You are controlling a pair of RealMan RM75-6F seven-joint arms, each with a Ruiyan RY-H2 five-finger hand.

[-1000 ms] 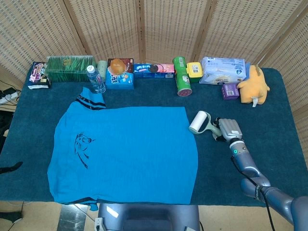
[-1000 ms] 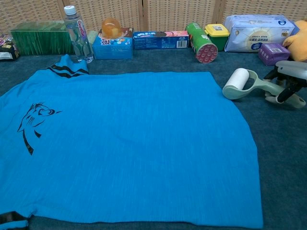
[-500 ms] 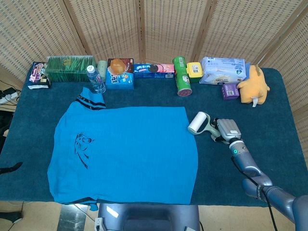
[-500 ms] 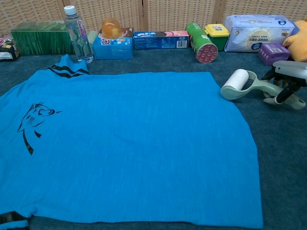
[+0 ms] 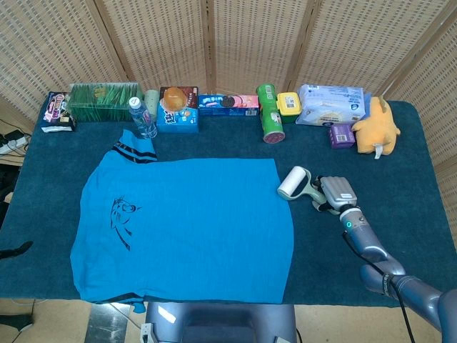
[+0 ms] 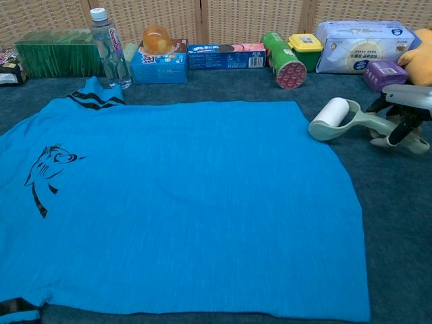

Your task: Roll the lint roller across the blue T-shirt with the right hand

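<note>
The T-shirt (image 5: 186, 229) is soft, matt blue cloth. The table cover (image 5: 400, 157) looks fuzzy, like carpet. The lint roller (image 6: 331, 118) has smooth plastic and white paper. The screen (image 5: 214, 43) behind is woven cane. The bottle (image 6: 108, 47) is shiny clear plastic.

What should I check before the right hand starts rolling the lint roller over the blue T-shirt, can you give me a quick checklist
1. Right hand holds the lint roller by its handle: ok.
2. Roller head on the blue T-shirt: not ok, it sits at the shirt's right edge, on or just off the fabric.
3. Shirt lies flat and spread out: ok.
4. Rolling path across the shirt free of objects: ok.
5. Green can on its side behind the roller, apart from it: ok.
6. Left hand out of the way: cannot tell, not in view.
</note>
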